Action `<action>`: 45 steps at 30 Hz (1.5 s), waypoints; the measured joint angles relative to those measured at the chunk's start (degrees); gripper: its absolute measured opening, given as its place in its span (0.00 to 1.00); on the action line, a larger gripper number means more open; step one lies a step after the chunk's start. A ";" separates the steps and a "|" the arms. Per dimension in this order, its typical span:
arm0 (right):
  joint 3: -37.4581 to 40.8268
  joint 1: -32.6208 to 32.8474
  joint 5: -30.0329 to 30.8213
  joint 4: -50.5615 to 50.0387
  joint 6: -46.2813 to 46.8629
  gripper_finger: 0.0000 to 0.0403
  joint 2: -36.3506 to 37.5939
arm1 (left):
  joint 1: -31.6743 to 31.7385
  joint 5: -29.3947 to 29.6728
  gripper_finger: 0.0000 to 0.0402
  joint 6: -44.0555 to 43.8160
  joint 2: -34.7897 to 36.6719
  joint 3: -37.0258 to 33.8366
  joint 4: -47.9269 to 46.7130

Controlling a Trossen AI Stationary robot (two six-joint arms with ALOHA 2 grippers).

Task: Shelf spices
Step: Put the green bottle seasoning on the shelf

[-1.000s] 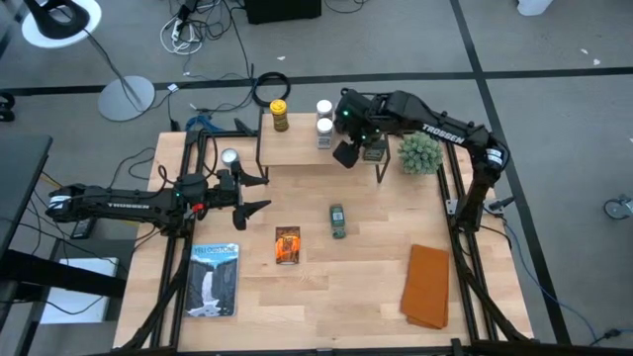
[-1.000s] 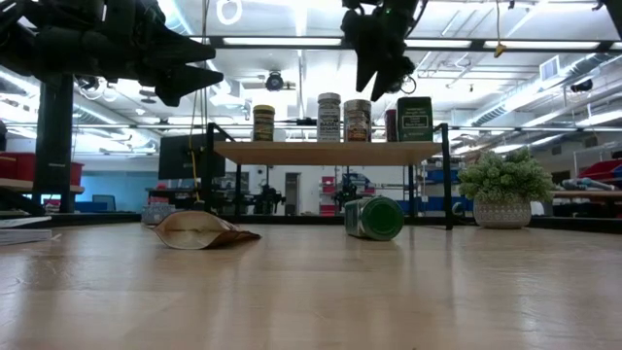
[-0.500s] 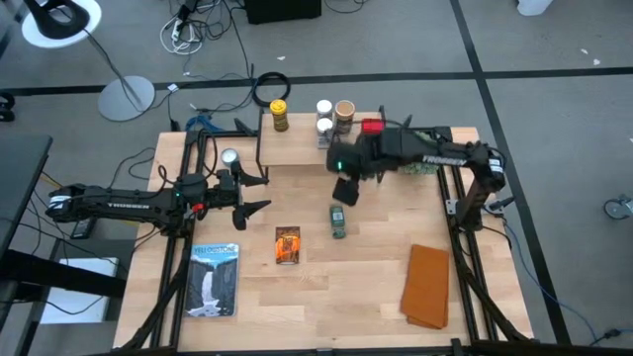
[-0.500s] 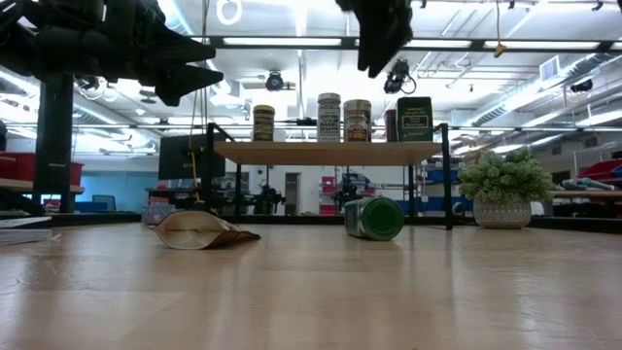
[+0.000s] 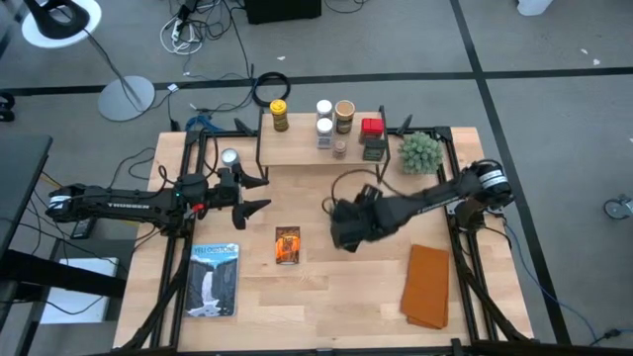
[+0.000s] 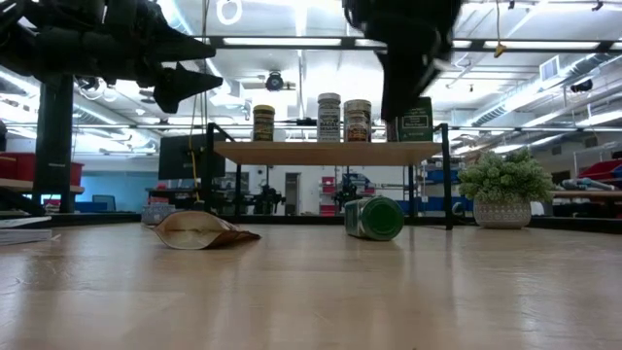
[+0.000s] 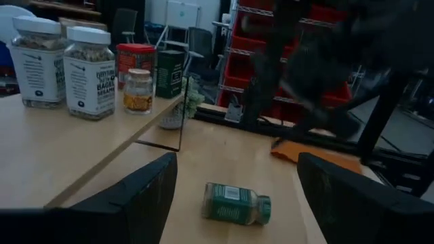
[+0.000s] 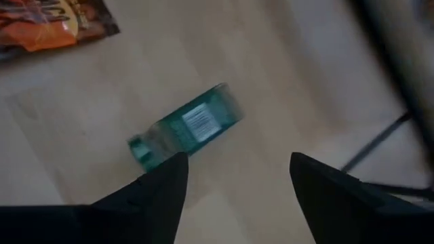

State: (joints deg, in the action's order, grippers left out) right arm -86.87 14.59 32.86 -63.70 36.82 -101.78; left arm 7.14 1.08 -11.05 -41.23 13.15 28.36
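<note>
The shelf (image 5: 297, 150) stands at the table's far side and bears several spices: a yellow-lid jar (image 5: 280, 115), white-lid jars (image 5: 323, 116), a tan-lid jar (image 5: 344, 112), a red tin (image 5: 371, 126) and a dark box (image 5: 375, 148). A green jar (image 8: 186, 125) lies on its side on the table, in front of the shelf. My right gripper (image 8: 237, 179) hovers open above it and hides it in the high view. The orange packet (image 5: 287, 245) lies flat to its left. My left gripper (image 5: 255, 193) waits open near the shelf's left end.
A spiky green plant (image 5: 419, 151) stands right of the shelf. An orange cloth (image 5: 427, 285) lies near the right front corner and a book (image 5: 215, 279) near the left front. A flat silver tin (image 5: 229, 156) sits left of the shelf.
My right gripper has swung from above the shelf's right end toward the table's near edge and down, and now hangs over the lying green jar. The dark box stays on the shelf. The left arm has kept still.
</note>
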 joint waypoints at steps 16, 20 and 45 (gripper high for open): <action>24.79 16.66 13.49 18.84 43.30 0.60 0.00 | -1.84 -3.27 0.77 0.35 -3.09 7.23 -10.88; 28.03 19.10 19.00 25.98 49.08 0.59 0.00 | -4.46 -1.66 0.77 1.68 -7.99 8.65 -11.29; 43.58 19.41 8.85 62.29 43.49 0.59 -0.35 | -11.78 6.01 0.77 -1.59 -20.74 9.27 -5.46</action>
State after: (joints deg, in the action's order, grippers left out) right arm -43.29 34.00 41.71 -1.42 80.31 -102.13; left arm -4.64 7.09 -12.64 -61.98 22.41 22.90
